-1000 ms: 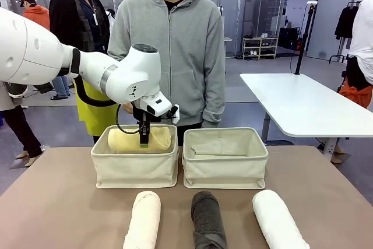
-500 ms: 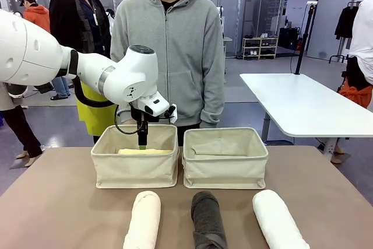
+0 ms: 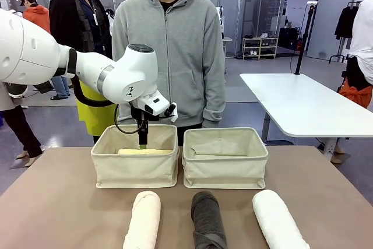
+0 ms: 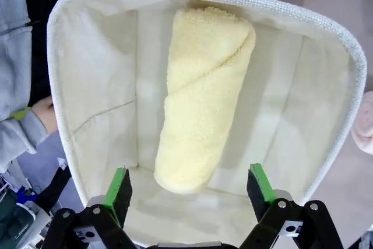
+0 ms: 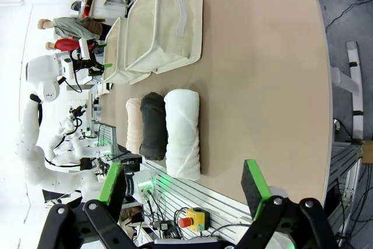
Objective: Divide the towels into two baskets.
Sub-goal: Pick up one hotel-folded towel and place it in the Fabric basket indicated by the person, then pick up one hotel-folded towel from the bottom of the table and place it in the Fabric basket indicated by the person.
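Left end effector (image 4: 187, 172) gapes above yellow towel (image 4: 204, 97) in basket (image 4: 87, 86).

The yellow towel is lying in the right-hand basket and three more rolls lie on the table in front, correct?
No. The yellow towel lies in the left basket, below the open left end effector, as the front view shows. The cream roll, dark grey roll and white roll do lie on the table in front.
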You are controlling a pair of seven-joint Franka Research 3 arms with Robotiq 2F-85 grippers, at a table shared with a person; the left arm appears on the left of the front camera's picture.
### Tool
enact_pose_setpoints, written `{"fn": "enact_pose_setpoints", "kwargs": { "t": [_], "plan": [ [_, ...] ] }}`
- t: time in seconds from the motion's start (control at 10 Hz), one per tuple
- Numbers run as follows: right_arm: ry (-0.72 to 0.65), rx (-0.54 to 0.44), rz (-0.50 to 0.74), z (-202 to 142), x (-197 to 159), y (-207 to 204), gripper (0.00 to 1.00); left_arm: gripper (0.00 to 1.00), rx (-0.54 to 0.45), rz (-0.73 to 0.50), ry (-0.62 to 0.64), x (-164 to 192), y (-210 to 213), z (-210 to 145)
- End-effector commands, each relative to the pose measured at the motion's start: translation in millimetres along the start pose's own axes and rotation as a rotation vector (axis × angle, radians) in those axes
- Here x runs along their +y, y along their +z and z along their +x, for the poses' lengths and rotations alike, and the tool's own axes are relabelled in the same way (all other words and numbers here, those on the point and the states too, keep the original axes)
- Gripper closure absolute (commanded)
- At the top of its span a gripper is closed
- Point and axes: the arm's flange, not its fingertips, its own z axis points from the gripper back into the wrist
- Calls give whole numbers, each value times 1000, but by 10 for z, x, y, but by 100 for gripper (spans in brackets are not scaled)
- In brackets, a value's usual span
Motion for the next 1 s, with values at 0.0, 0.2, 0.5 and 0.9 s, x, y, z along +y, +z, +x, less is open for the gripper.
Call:
{"fn": "enact_pose_setpoints", "kwargs": {
  "t": [0.0, 0.2, 0.5, 0.9],
  "plan": [
    [6, -7, 11, -14, 28, 20, 0, 0, 9, -6, -10, 14, -24, 7],
    [6, -7, 11, -14, 28, 20, 0, 0, 9, -6, -10, 14, -24, 7],
    [6, -7, 11, -14, 28, 20, 0, 0, 9, -6, -10, 14, -24, 7],
    [6, -7, 11, -14, 28, 20, 0, 0, -35, -67, 51, 46, 108, -102]
  ]
}}
